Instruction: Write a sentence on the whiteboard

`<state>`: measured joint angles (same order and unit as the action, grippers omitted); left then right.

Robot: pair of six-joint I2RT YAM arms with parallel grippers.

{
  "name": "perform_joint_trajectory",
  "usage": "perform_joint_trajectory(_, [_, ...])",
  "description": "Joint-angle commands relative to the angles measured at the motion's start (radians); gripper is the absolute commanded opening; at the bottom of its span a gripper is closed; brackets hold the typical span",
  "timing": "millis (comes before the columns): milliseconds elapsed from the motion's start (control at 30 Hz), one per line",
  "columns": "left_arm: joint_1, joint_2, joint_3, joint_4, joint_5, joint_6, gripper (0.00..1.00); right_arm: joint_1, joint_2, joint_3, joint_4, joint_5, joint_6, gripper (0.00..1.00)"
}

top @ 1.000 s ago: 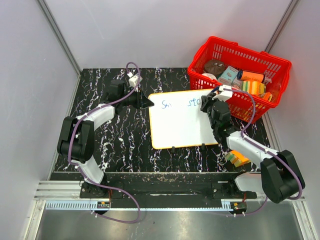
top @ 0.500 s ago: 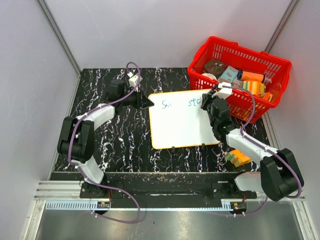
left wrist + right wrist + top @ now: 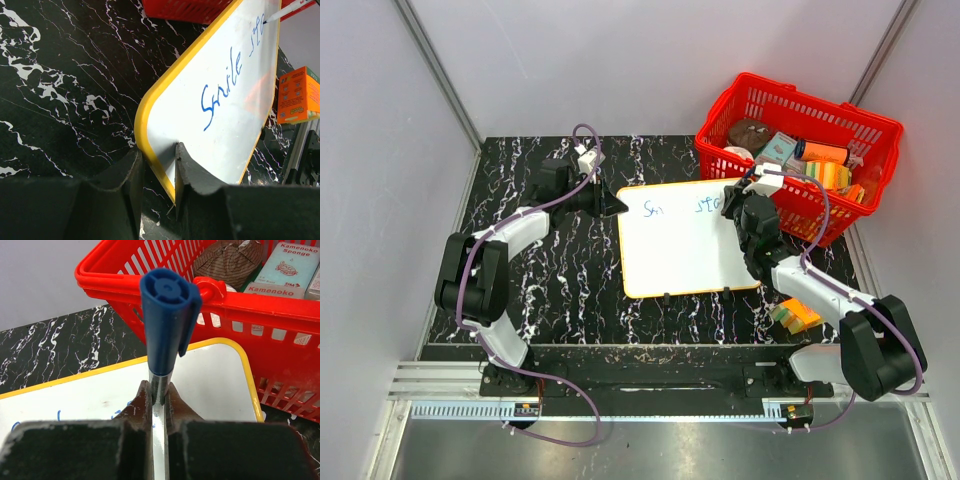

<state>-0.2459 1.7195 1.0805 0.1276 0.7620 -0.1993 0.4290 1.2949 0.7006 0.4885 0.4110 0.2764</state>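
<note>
Steadying the whiteboard (image 3: pixel 685 255) at a slant on the table (image 3: pixel 580 290) with the left gripper (image 3: pixel 159 167), jaws clamped over the yellow frame at the board's left edge. Pinching a blue marker (image 3: pixel 167 315) upright in the right gripper (image 3: pixel 157 395), jaws closed tight on the barrel, tip seeming to touch the board near its far right corner, just beside the red basket (image 3: pixel 820 97). Working left to right along the board's long axis, with the right arm much the nearer to the unfinished word. Reading "Smile" in the sentence (image 3: pixel 222 87), followed by roughly "sta". Reading "Kamenoko Sponge" on a box (image 3: pixel 295 260) inside the basket. Finding the print on the orange box (image 3: pixel 297 95) too small to read.
</note>
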Motion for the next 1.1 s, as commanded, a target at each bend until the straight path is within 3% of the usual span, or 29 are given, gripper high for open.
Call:
perform_joint_trajectory(0, [-0.062, 0.066, -0.03, -0.106, -0.136, 0.176, 0.0, -0.007, 0.012, 0.036, 0.03, 0.049, -0.023, 0.0])
perform_joint_trajectory(500, [-0.062, 0.066, -0.028, -0.106, -0.133, 0.176, 0.0, -0.006, 0.004, 0.013, 0.068, 0.045, -0.017, 0.0])
perform_joint_trajectory(1067, [-0.062, 0.068, -0.028, -0.108, -0.135, 0.178, 0.0, -0.007, -0.005, 0.0, 0.001, 0.015, 0.001, 0.0])
